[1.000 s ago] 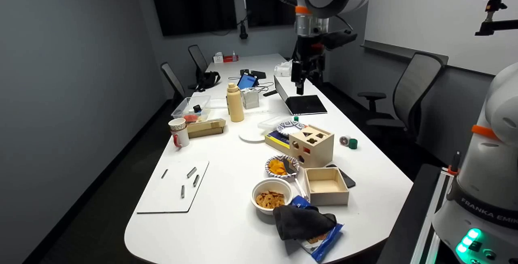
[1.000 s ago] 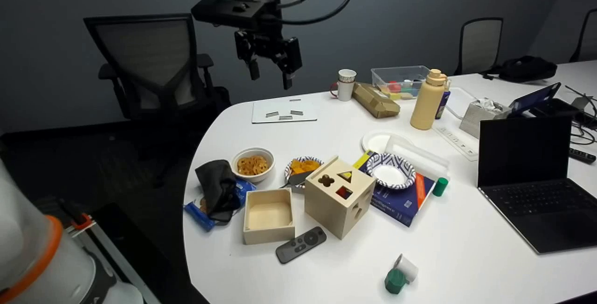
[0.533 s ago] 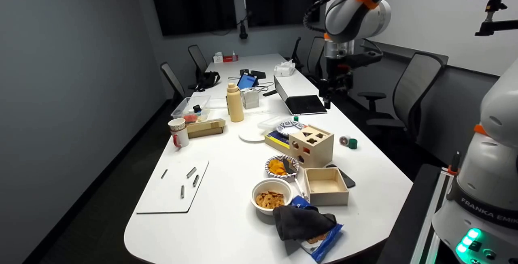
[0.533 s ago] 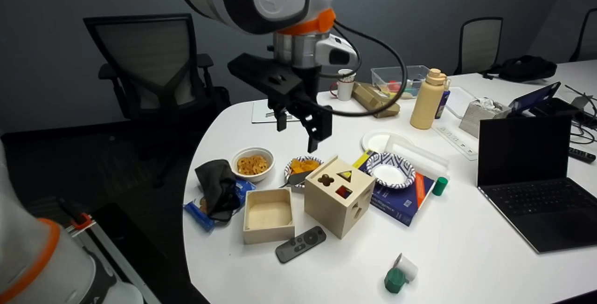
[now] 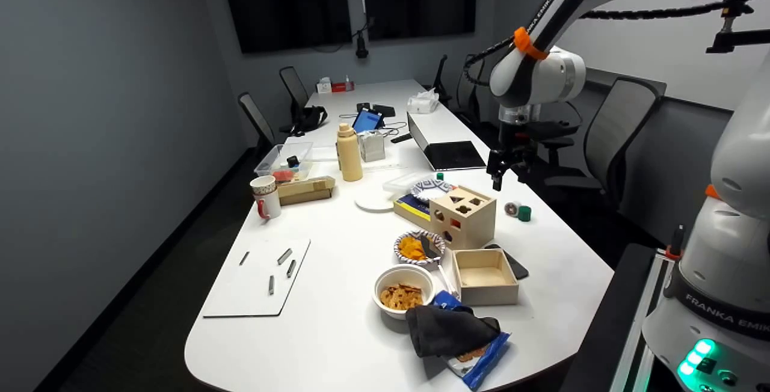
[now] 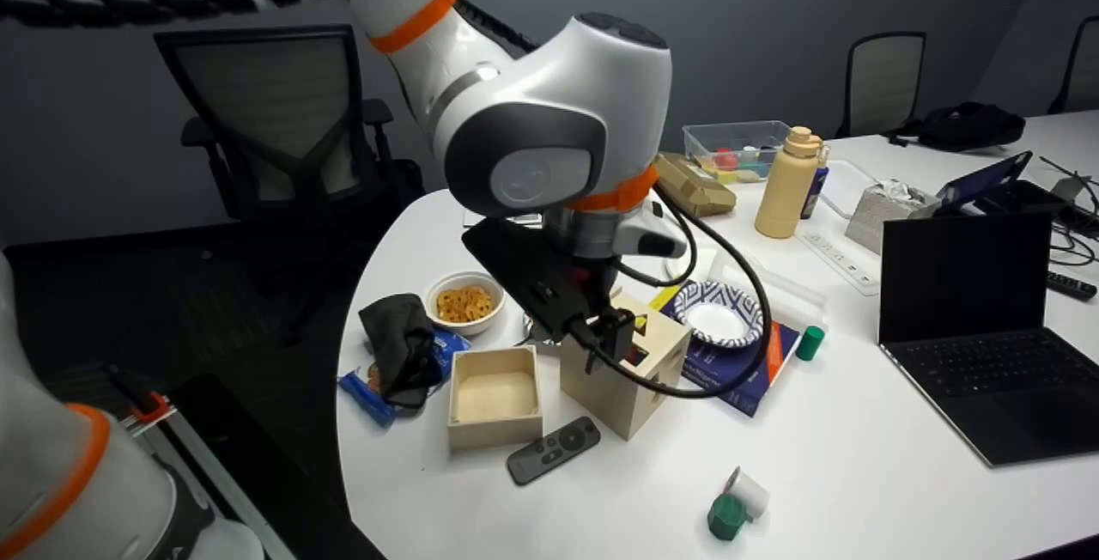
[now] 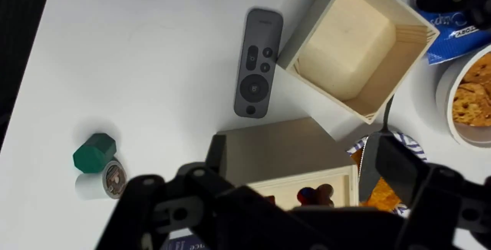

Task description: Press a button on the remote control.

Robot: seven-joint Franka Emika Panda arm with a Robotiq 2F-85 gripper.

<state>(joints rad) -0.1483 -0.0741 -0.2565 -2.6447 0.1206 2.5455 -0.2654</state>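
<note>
The remote control (image 6: 554, 449) is a slim dark grey oblong with round buttons, lying flat on the white table. It also shows in the wrist view (image 7: 262, 33), with its button ring toward the wooden box. In an exterior view (image 5: 511, 264) it is partly hidden behind the open wooden tray. My gripper (image 7: 308, 156) is open and empty, its fingers wide apart. It hangs over the wooden shape-sorter box (image 7: 284, 146), above and beside the remote. In both exterior views the gripper (image 5: 510, 180) is above the table; one fingertip is hard to see in an exterior view (image 6: 605, 343).
The open wooden tray (image 6: 496, 431) touches or nearly touches the remote. A green cap (image 6: 727, 517) and white roll lie nearby. Bowls of snacks (image 6: 464, 301), a dark cloth (image 6: 399, 354), a book with a patterned plate (image 6: 719, 319) and a laptop (image 6: 987, 371) surround the area.
The arm has swung and lowered from high up over the far table side to above the wooden box, nearer the remote. The gripper stays open. The objects on the table have not moved.
</note>
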